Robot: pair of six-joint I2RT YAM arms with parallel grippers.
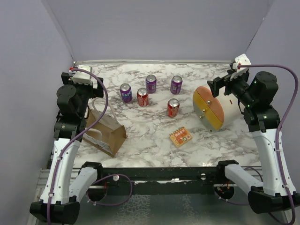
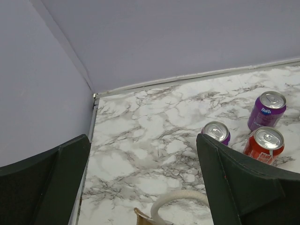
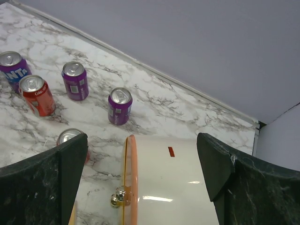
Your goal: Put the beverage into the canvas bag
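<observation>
The tan canvas bag (image 1: 107,132) (white rope handles) sits near the left edge of the worktop (image 1: 150,138); three purple cans (image 1: 151,83) and two red cans (image 1: 142,97) stand upright mid-worktop, toward the far edge.

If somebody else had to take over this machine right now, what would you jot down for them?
Grippers: the left gripper is open and empty, near the rope handle of the canvas bag. The right gripper is open and empty, over a white round container lying on its side.
Things: the canvas bag sits near left, by the left arm. Five cans stand mid-table, three purple and two red.
Done: nothing; no can is gripped.
Left: grasp a can and put it in the bag.
</observation>
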